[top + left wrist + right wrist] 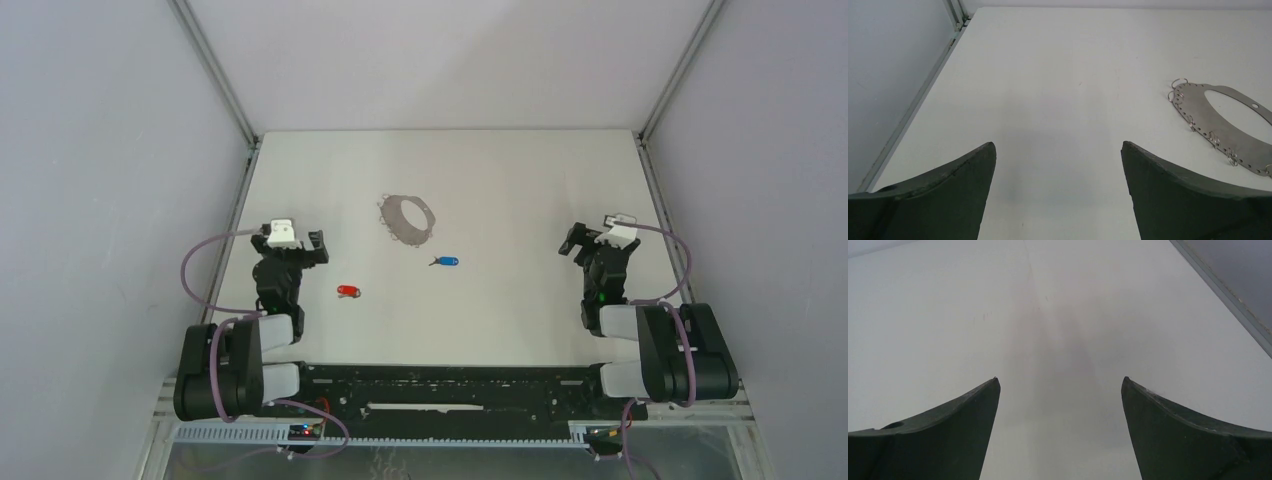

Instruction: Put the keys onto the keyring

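Left claw [292, 246] is being held low beside the left edge of the table [500, 330], its fingers spread wide with nothing between them. Right claw [600, 245] is being held likewise beside the right edge, equally spread and empty.

Near the left claw, toward the near edge, the red key [348, 291] is being left lying flat. The blue key [445, 262] is being left near the middle of the table. Beyond both, toward the far edge, the keyring [392, 205] is being left flat, with small wire loops strung along its rim.

The keys are being judged light, stiff and apt to skid on the smooth surface, so each is probably best pinched across its plastic head. The keyring is being judged thin and rigid, hard to lift from flat, with its rim the likeliest hold.
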